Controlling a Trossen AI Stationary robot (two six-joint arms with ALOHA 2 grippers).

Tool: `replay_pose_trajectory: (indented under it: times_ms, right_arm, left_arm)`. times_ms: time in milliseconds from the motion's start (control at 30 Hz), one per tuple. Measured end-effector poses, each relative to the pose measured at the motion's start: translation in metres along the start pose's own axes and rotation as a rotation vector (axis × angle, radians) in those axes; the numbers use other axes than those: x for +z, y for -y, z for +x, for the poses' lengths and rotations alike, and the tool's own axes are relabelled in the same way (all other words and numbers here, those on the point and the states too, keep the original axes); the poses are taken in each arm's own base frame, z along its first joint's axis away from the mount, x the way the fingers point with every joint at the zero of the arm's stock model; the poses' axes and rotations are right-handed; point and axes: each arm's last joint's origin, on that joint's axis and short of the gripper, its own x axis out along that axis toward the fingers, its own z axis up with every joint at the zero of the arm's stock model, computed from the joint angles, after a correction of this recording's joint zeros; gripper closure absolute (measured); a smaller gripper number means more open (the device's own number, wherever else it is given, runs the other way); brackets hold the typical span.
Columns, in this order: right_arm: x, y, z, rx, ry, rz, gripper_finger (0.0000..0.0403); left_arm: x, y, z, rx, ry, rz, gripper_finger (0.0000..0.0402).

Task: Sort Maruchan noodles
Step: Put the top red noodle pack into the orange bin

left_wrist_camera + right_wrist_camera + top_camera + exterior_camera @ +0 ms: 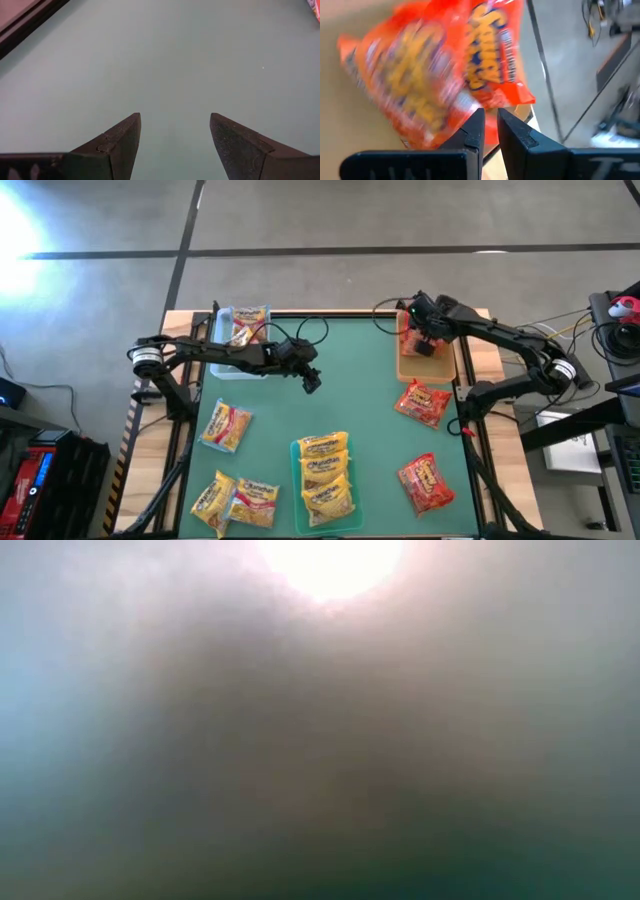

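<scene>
Now | right gripper [490,125] clamps red packet [435,70] over tan tray [425,360] | left gripper [175,135] apart.

Green table [350,380], scattered noodle packets [226,425]

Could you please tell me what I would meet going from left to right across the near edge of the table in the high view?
Two yellow packets lying together → green tray stacked with yellow packets → red packet.
</scene>
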Motion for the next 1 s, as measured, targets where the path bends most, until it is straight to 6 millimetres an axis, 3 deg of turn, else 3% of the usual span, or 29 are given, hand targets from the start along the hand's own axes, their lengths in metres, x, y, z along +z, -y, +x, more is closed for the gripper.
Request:
replay_pose_trajectory:
  times_ms: [267, 333, 433, 533, 600, 1000]
  right_arm:
    - [0.015, 0.026, -0.033, 0.013, 0.069, 0.31, 0.0362]
    - [0.017, 0.027, -0.039, 0.133, 0.101, 0.377, 0.0362]
    - [0.02, 0.021, -0.047, 0.448, 0.15, 0.427, 0.0362]
    - [0.022, 0.007, -0.055, 0.758, 0.176, 0.42, 0.0362]
    - [0.022, -0.008, -0.058, 0.865, 0.166, 0.399, 0.0362]
    - [0.005, -0.104, -0.075, 0.908, -0.063, 0.25, 0.0363]
  left_arm:
    - [0.0, 0.0, 0.0, -0.001, 0.0, 0.0, 0.0178]
    - [0.0, 0.0, 0.0, -0.001, 0.0, 0.0, 0.0178]
    - [0.0, 0.0, 0.0, -0.001, 0.0, 0.0, 0.0178]
    - [0.0, 0.0, 0.0, -0.001, 0.001, 0.009, 0.0178]
    - [0.001, 0.0, 0.0, -0.003, 0.009, 0.015, 0.0178]
    - [0.011, 0.02, -0.004, -0.074, 0.154, 0.042, 0.0178]
